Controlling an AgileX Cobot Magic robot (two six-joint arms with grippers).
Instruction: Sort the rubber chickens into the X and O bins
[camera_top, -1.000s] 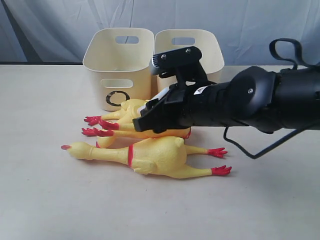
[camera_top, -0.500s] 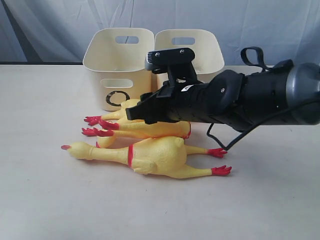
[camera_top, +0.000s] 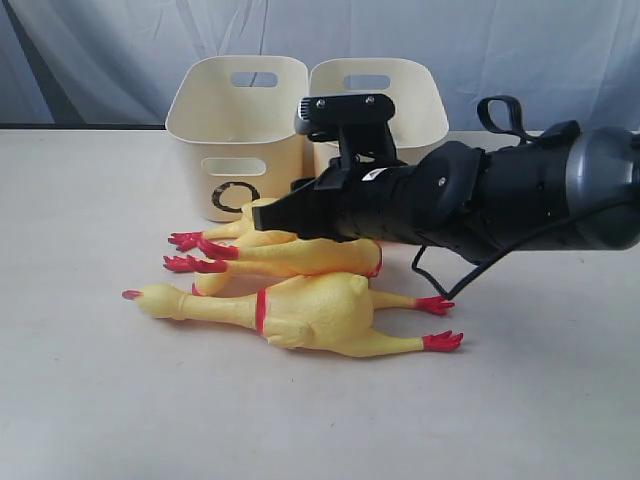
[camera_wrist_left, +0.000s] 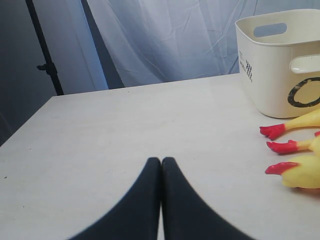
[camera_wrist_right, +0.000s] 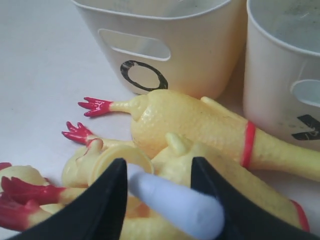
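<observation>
Because the long yellow rubber chickens (camera_top: 310, 310) piled by the cream plastic O bin (camera_top: 236, 125) look soft and light, a fat belly seems best to pinch. Right pincer (camera_wrist_right: 159, 162) hangs over them, jaws apart; left pincer (camera_wrist_left: 161, 160) is closed, empty.

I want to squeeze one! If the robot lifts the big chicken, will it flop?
Its ends probably droop: the big chicken is long, with thin neck and legs. Its bumpy skin should help grip. Splayed legs likely stop rolling.
</observation>
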